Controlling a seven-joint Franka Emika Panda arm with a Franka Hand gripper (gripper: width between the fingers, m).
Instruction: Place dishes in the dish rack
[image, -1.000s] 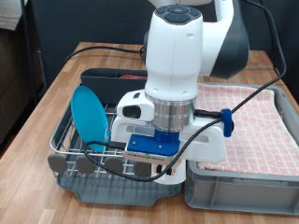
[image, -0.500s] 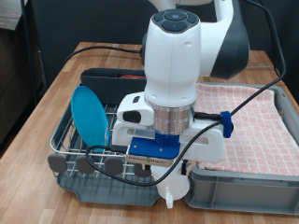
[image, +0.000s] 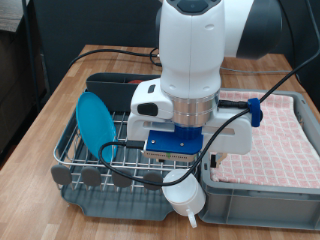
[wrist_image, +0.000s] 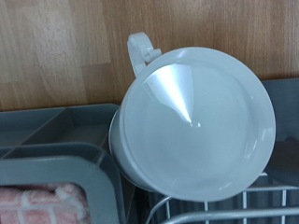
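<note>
The light-blue plate (image: 97, 124) stands on edge in the wire dish rack (image: 70, 160) at the exterior view's left. My gripper (image: 183, 184) hangs over the rack's near corner and is open above the white cup (image: 186, 197). In the wrist view the cup (wrist_image: 192, 121) fills most of the picture, with its handle (wrist_image: 139, 47) over the wooden table; the fingers do not show there. A reddish strip, perhaps the spoon (image: 131, 78), lies in the dark trough (image: 105, 84) behind the rack.
A grey bin (image: 262, 190) lined with the pink checkered cloth (image: 275, 128) stands next to the rack at the exterior view's right; its corner (wrist_image: 56, 140) and the cloth (wrist_image: 37, 201) show in the wrist view. Black cables loop over the rack. The wooden table (image: 60, 90) surrounds both.
The arm has risen and shifted slightly right. The white cup, hidden one second ago, is now in view under the hand.
</note>
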